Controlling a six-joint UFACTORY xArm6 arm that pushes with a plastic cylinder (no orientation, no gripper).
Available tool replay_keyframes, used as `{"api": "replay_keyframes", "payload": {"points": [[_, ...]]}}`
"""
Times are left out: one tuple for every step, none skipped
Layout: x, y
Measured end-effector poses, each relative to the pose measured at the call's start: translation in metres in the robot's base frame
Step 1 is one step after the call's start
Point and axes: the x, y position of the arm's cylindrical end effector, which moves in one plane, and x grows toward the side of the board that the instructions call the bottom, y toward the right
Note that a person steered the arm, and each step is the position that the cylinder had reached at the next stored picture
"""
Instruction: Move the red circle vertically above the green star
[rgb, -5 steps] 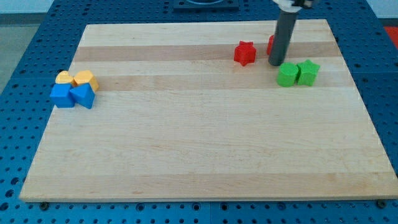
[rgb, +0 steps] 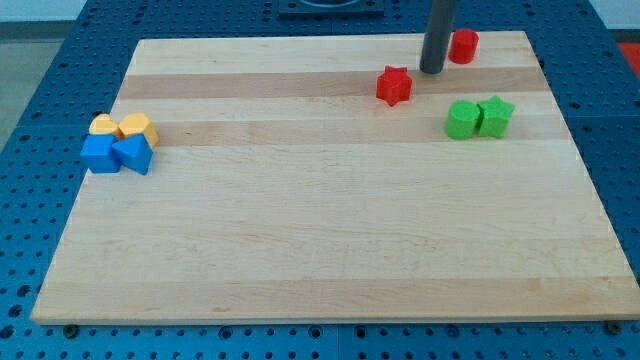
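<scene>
The red circle (rgb: 463, 45) sits near the board's top edge at the view's upper right. My tip (rgb: 432, 71) rests just to the left of it and slightly below, close to touching. The green star (rgb: 495, 115) lies lower right of the tip, touching a green block (rgb: 462, 120) on its left. The red circle is above and a little left of the green star. A red star (rgb: 394, 86) lies just lower left of the tip.
At the view's left stands a cluster: two yellow blocks (rgb: 103, 125) (rgb: 138, 127) above a blue block (rgb: 98, 154) and a blue triangular block (rgb: 133, 154). The wooden board (rgb: 330, 230) lies on a blue perforated table.
My tip has moved up and slightly left, from beside the green block to beside the red circle. The red circle, half hidden before, now shows fully and sits higher and further right.
</scene>
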Motion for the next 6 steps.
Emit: {"api": "replay_keyframes", "payload": {"points": [[-0.019, 0.024], [-0.023, 0.03], [-0.014, 0.018], [-0.01, -0.036], [-0.023, -0.103], [-0.004, -0.163]]}}
